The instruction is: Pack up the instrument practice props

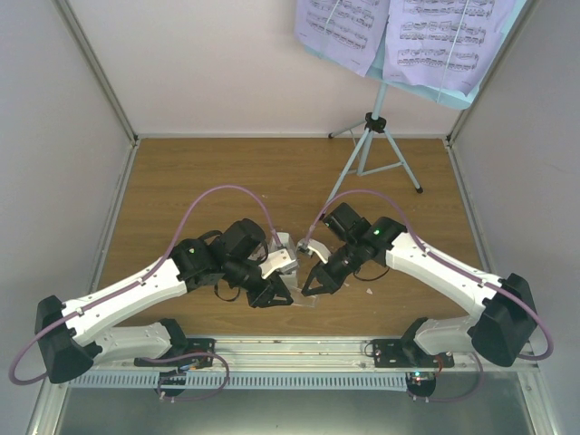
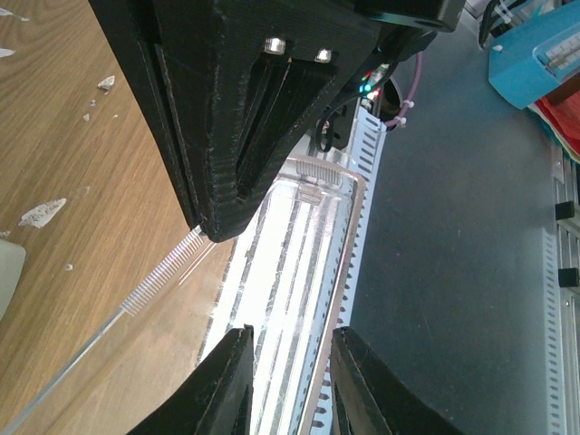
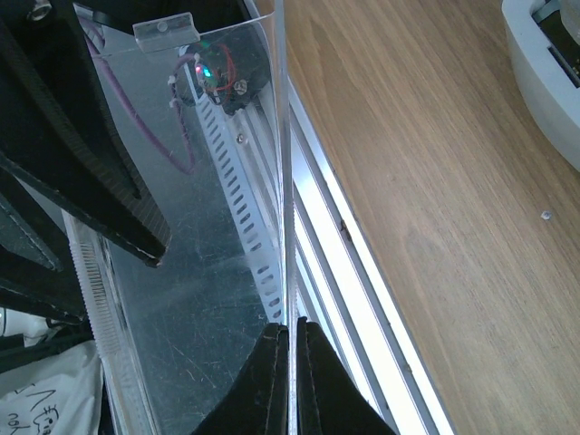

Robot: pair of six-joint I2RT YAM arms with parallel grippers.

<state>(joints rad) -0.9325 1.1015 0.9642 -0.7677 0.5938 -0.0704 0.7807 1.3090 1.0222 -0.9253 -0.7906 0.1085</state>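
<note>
Opening what seems a clear plastic case (image 3: 227,136): right gripper (image 3: 290,326) clamps its wall, left gripper (image 2: 292,337) straddles its rim, grip unclear; next, widen it for the music stand (image 1: 374,122)

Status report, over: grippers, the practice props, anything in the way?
Right gripper shut on clear plastic sheet. Left gripper open, straddling its rim. Music stand upright at back, pages on it, unpacked. White crumbs on table.
</note>
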